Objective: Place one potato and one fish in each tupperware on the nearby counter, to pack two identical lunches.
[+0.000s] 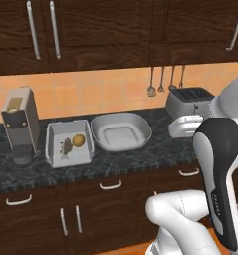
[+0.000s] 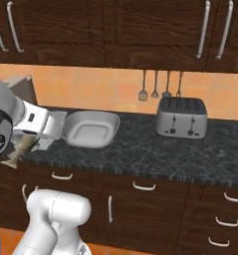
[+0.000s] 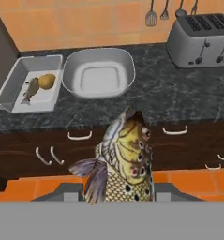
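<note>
Fish (image 3: 123, 161) is pinched in our pincer (image 3: 118, 199) before the worktop (image 3: 179, 101), where the square box (image 3: 19, 86) holds a potato (image 3: 47, 81) beside the rounded dish (image 3: 98, 72).

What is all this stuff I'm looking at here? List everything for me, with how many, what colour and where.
deep box: one, pale grey, on the counter beside the coffee machine, with a small fish and a potato inside
shallow dish: one, pale grey, right of the deep box, nothing in it
potato: one, yellow-brown, in the deep box
small fish: one, brownish, in the deep box beside the potato
big fish: one, yellow and grey with spots, held in the gripper
coffee machine: one, grey, left end of the counter
toaster: one, silver, right of the dish
utensils: four, metal, hanging on the orange tiled wall
counter: one, dark speckled, over brown cabinets
gripper: one, shut on the big fish
</note>
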